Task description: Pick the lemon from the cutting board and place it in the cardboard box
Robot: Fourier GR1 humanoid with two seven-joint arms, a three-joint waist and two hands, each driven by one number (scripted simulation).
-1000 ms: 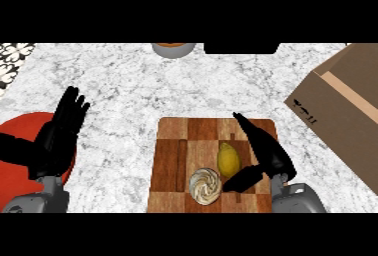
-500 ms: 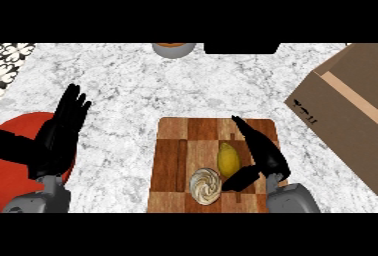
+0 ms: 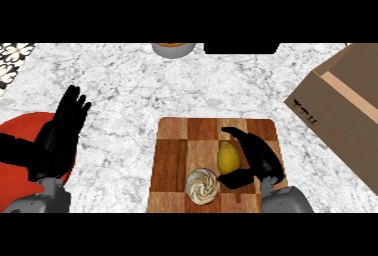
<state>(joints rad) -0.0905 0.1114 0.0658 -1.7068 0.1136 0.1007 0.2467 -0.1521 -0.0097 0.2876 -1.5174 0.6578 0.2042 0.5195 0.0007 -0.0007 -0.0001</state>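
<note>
We list one oval yellow lemon (image 3: 228, 157) on the checkered wooden cutting board (image 3: 177, 160) (marbled counter beneath). Our right hand (image 3: 255, 155) curls beside it, touching but not yet closed round; our left hand (image 3: 60, 132) rests open.

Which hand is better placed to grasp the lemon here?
The right hand: it is over the cutting board, curling beside the lemon, with the cardboard box on its side. The left hand rests open off the board.

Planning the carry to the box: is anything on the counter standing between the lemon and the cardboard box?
Nothing visible does. The lemon lies on the cutting board beside the right hand; the counter between the board and the cardboard box at right looks bare. The round swirled item sits nearer the robot, off that path.
</note>
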